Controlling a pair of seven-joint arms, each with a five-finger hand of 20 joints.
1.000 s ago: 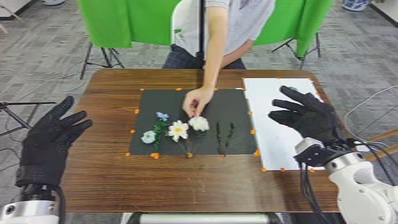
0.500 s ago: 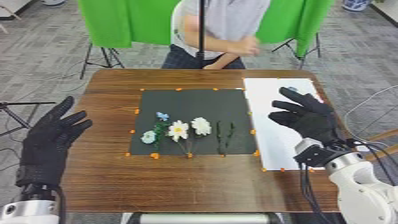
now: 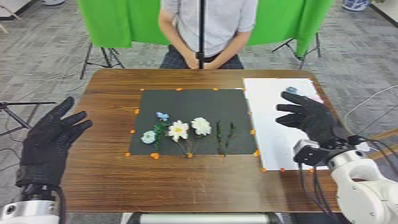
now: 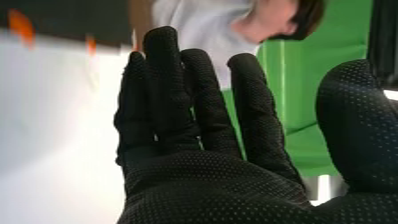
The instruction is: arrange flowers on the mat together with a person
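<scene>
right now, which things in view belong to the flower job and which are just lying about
Likely the job:
- white flowers
- blue flowers
- green stems
- dark mat
- white sheet

Likely just about:
- green cloth
- blue-and-white pot
- black stand

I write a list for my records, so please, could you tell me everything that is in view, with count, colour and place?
table: one, brown, centre
dark mat: one, dark grey, on the table
white mat: one, white, right of the dark mat
white flowers: two, white, one yellow-centred, middle of the dark mat
blue flowers: three, blue, two on the dark mat's left, one at the white mat's far end
bare stems: two, dark green, dark mat's right
marks: several, orange, around the mats
cloth: count unclear, green, behind the table
pole: one, black, beyond the table
left hand: one, black, table's left edge
right hand: one, black, over the white mat's right side
</scene>
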